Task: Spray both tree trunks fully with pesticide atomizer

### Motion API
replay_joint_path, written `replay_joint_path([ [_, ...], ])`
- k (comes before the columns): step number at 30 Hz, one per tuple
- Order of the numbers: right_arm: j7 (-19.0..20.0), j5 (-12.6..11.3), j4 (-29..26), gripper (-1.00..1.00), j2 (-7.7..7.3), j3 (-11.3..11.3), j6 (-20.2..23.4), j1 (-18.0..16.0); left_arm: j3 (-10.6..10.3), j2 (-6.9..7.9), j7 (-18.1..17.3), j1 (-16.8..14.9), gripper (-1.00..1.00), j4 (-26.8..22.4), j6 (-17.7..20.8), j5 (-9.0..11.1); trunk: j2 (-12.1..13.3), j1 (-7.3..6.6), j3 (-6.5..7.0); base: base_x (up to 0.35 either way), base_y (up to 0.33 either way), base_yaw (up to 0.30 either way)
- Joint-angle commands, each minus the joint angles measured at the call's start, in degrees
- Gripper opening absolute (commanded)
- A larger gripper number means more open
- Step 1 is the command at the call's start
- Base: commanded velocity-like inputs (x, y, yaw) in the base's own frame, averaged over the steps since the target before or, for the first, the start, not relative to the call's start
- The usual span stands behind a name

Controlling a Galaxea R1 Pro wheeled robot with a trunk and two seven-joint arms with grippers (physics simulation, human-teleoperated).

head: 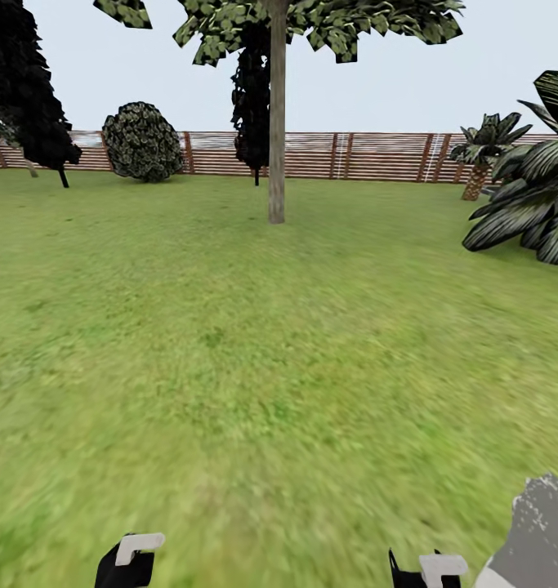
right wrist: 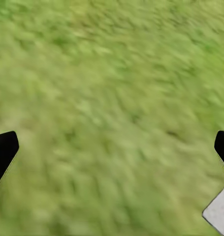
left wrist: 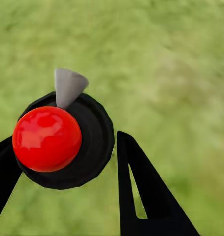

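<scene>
In the left wrist view, the pesticide atomizer [left wrist: 87, 147] is a black round body with a glossy red ball on top and a grey cone nozzle. It sits between the two black fingers of my left gripper [left wrist: 65, 140], which is shut on it above the grass. In the head view my left gripper [head: 131, 559] is at the bottom edge. One tree stands ahead in the middle of the lawn, its tree trunk [head: 277, 122] pale, straight and bare. My right gripper [right wrist: 114, 142] is open over bare grass, and it is low on the right in the head view [head: 430, 569].
A brown slat fence [head: 377, 155] closes the far side of the lawn. Along it stand a dark bushy tree [head: 33, 98], a round shrub [head: 142, 140] and another dark tree [head: 252, 98]. Broad striped-leaf plants [head: 532, 204] are at the right. A grey-white robot part [head: 540, 531] is at the bottom right.
</scene>
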Motion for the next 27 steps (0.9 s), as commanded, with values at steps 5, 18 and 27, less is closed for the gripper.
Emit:
replay_joint_path([
  [5,-0.2,0.4,0.0,1.00,0.01,-0.1,-0.1,0.0,0.3,-0.02,0.2,0.0,-1.00,0.1,-0.2,-0.6,0.0,0.03,-0.02,0.344,0.000,0.000],
  [18,-0.2,0.4,0.0,1.00,0.01,-0.1,-0.1,0.0,0.3,-0.02,0.2,0.0,-1.00,0.0,-0.2,-0.6,0.0,0.03,-0.02,0.344,0.000,0.000],
  [27,-0.2,0.4,0.0,1.00,0.01,-0.1,-0.1,0.0,0.3,-0.02,0.2,0.0,-1.00,0.0,-0.2,-0.6,0.0,0.03,-0.02,0.344,0.000,0.000],
])
